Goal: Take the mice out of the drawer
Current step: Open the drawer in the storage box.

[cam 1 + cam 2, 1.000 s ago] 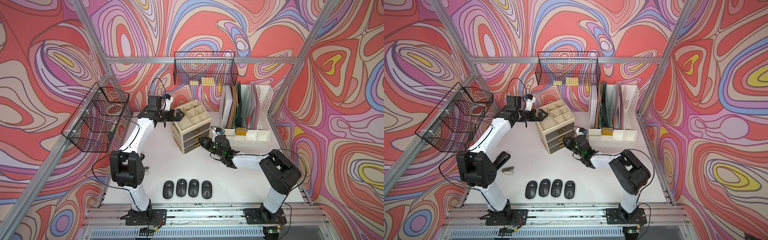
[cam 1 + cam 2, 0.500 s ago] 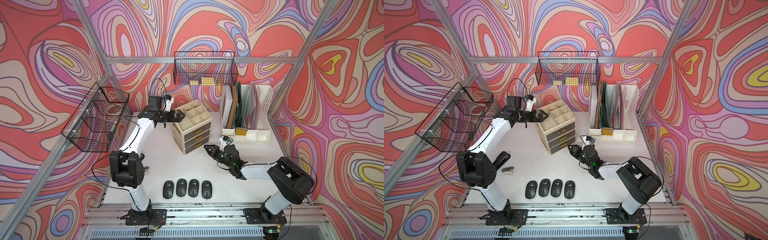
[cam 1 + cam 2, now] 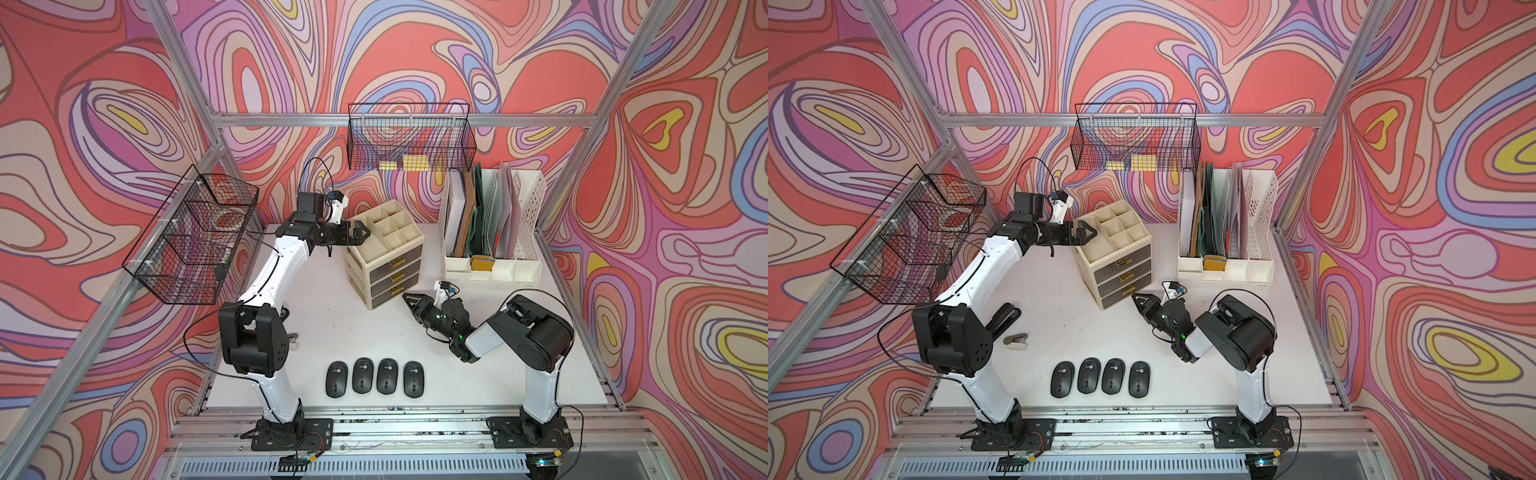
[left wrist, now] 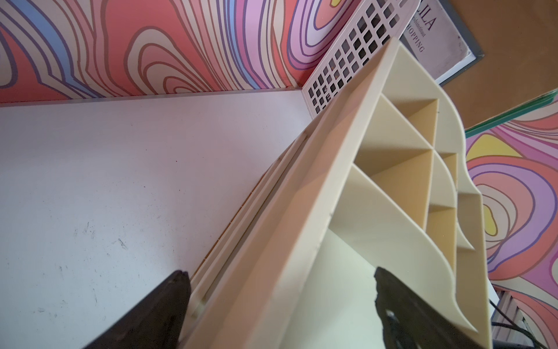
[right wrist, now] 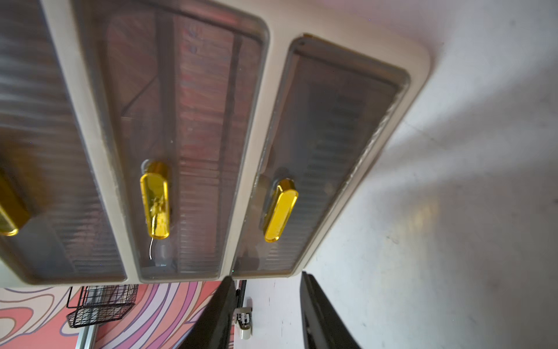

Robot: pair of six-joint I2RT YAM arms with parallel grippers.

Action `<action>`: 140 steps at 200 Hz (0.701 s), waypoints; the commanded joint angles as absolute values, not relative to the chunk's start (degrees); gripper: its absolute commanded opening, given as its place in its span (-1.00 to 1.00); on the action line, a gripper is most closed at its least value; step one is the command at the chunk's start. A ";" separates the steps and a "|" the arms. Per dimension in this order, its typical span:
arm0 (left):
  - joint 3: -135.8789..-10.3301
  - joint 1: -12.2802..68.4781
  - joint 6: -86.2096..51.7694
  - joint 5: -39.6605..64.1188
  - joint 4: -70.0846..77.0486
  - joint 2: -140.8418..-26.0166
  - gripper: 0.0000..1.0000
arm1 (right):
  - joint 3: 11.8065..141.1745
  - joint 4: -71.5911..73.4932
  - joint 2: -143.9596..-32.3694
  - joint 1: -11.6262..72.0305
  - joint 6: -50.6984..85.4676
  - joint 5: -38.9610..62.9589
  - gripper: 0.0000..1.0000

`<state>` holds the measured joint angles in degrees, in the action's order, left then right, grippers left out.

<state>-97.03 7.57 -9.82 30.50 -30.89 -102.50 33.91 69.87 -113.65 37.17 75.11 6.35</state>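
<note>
Mice (image 3: 363, 375): four lie in a row on the surface (image 3: 332, 324) near its front edge. The left gripper (image 3: 363, 233), jaws wide apart, straddles the top rim of the drawer unit (image 3: 384, 245). All three drawers (image 3: 392, 276) are shut. The right gripper (image 3: 409, 300), jaws apart, holding nothing, points at the bottom drawer (image 5: 332, 136), just short of it.

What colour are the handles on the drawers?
Shiny golden yellow handles, seen best in the right wrist view.
</note>
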 commanded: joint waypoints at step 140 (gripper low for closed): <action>-97.74 8.47 -9.04 32.24 -32.54 -101.95 0.99 | 42.54 77.60 -125.10 36.25 78.99 6.79 -0.22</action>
